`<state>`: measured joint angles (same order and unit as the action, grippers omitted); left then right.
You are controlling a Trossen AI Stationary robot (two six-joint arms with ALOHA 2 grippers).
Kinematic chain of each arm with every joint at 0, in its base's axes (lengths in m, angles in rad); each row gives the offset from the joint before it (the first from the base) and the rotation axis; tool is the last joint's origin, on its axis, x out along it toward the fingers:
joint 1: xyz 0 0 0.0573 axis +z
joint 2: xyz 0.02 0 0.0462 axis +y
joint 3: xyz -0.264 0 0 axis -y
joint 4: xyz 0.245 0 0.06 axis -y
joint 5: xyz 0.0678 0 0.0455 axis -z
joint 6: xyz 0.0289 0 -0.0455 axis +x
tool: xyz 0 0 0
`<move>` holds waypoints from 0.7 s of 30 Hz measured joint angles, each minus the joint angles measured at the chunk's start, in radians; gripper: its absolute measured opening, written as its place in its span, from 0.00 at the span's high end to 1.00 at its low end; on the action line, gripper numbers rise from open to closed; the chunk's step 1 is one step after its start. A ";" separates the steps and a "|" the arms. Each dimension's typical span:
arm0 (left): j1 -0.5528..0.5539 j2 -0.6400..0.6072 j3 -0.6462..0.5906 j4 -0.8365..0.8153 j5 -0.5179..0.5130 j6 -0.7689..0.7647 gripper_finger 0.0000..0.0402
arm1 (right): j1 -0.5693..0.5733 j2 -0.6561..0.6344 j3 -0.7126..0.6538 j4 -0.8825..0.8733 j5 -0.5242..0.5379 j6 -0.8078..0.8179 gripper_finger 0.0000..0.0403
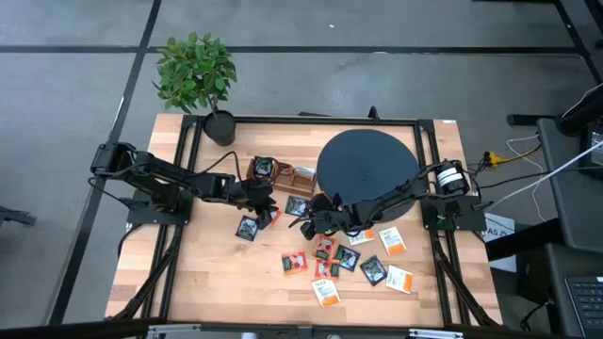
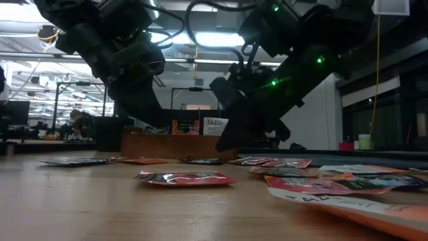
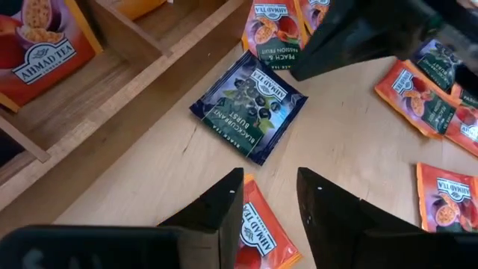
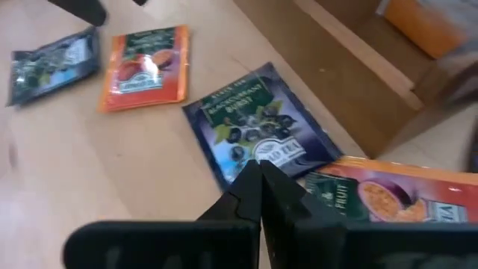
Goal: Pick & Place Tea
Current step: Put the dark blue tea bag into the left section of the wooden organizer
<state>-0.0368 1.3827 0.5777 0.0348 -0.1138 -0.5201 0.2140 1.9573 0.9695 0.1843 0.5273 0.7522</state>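
Observation:
A dark blackcurrant tea sachet (image 3: 249, 112) lies flat on the wood table beside the wooden tray (image 3: 149, 82). My right gripper (image 4: 261, 175) is shut, its tips low over that sachet's (image 4: 250, 127) edge, next to a peach sachet (image 4: 388, 198). My left gripper (image 3: 269, 198) stands open just above a red-orange sachet (image 3: 258, 232) that lies flat between and below its fingers. In the high view the two grippers (image 1: 262, 201) (image 1: 306, 224) face each other near the table's middle. Several more tea sachets (image 1: 363, 264) lie spread toward the near right. My right gripper comes slanting down from the table's right with its shut fingertips (image 4: 258, 179) at the dark sachet's edge (image 4: 246, 161). Whether they touch it, I cannot tell; the sachet lies flat on the table.
A big black round disc (image 1: 367, 165) sits at the far right, just behind my right arm. The wooden tray (image 1: 283, 174) holds a few sachets. A potted plant (image 1: 196, 75) stands at the far left corner. Bare wood lies at the near left (image 1: 207, 273).

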 joint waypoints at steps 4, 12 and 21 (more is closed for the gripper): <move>0.000 0.000 0.000 0.002 0.000 0.007 0.68 | 0.001 0.000 0.000 0.005 0.001 0.003 0.99; 0.000 0.000 0.000 0.019 -0.001 0.010 0.67 | 0.000 0.024 0.000 0.010 0.015 0.033 0.99; 0.000 0.000 0.000 0.023 -0.036 0.010 0.68 | -0.002 0.033 0.000 0.020 0.048 0.053 0.99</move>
<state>-0.0368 1.3827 0.5777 0.0574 -0.1501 -0.5106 0.2118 1.9901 0.9698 0.2048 0.5753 0.8054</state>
